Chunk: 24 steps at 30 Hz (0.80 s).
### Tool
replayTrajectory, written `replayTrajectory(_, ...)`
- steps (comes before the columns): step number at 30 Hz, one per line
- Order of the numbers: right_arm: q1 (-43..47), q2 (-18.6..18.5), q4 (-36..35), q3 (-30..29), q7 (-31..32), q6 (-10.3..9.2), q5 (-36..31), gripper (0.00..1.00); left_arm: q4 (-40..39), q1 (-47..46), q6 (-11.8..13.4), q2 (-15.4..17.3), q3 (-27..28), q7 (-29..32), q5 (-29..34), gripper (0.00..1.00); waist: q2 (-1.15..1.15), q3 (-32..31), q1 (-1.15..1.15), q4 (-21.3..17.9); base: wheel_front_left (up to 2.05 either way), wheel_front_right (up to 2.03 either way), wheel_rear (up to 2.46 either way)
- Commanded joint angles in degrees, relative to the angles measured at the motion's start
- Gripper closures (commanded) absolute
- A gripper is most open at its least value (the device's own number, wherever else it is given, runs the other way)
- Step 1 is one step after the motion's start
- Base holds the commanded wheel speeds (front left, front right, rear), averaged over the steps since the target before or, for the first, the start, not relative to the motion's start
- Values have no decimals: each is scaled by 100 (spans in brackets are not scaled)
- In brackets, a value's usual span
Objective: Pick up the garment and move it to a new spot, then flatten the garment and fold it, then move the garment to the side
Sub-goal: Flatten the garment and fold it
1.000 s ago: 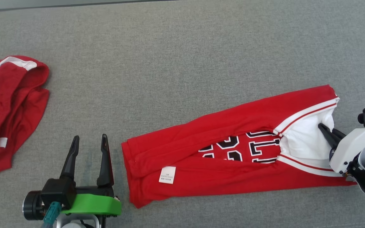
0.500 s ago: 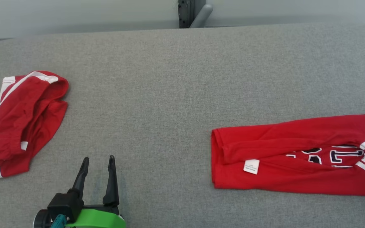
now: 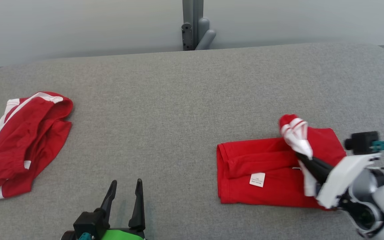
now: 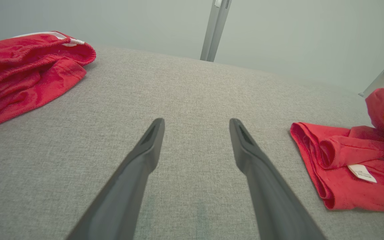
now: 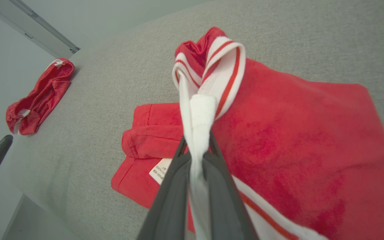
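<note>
My right gripper (image 3: 301, 156) is clamped on the white-striped end of the red garment (image 3: 245, 160), holding it up over the flat part. Label (image 3: 257, 179) faces up. My left gripper (image 3: 126, 183) is spread, touching no cloth. Other red cloth (image 3: 28, 140) sits far left on the grey table (image 3: 178, 100).
</note>
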Motion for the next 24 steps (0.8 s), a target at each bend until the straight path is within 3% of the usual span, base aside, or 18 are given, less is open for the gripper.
replayTrajectory(1, -91, 149, 51, 30, 32, 2, -105, 100, 6, -116, 36, 16, -18, -17, -41, 0, 20, 94, 0, -108, 0, 0, 0)
replayTrajectory(7, -530, 1731, 894, 169, 69, 2, -1180, 100, 155, -275, 51, 15, -221, -17, -82, 0, 20, 157, 0, -144, 0, 0, 0)
replayTrajectory(12, -772, 2420, 1530, 191, -100, 2, -1566, 100, 234, -368, 4, 16, -315, -17, -26, 0, 20, 172, 0, -67, 0, 0, 0)
replayTrajectory(13, -832, 2471, 1615, 194, -166, 2, -1652, 85, 246, -379, 13, 16, -303, -17, -8, 0, 20, 174, 0, -58, 0, 0, 0)
replayTrajectory(14, -868, 2527, 1678, 201, -226, 2, -1706, 60, 245, -386, 22, 16, -275, -17, -2, 0, 20, 177, 0, -54, 0, 0, 0)
replayTrajectory(15, -883, 2578, 1739, 234, -256, 2, -1737, 0, 244, -384, 26, 16, -248, -16, 7, 0, 20, 181, 0, -52, 0, 0, 0)
replayTrajectory(20, -901, 2530, 1564, 324, -575, 2, -1735, 0, 259, -257, 1, 15, -100, -16, 77, 0, 20, 175, 0, -117, 0, 0, 0)
replayTrajectory(24, -698, 2256, 989, 188, -956, 2, -1770, 0, 215, -145, -24, 16, 58, -17, 102, 0, 20, 131, 0, -217, 0, 0, 0)
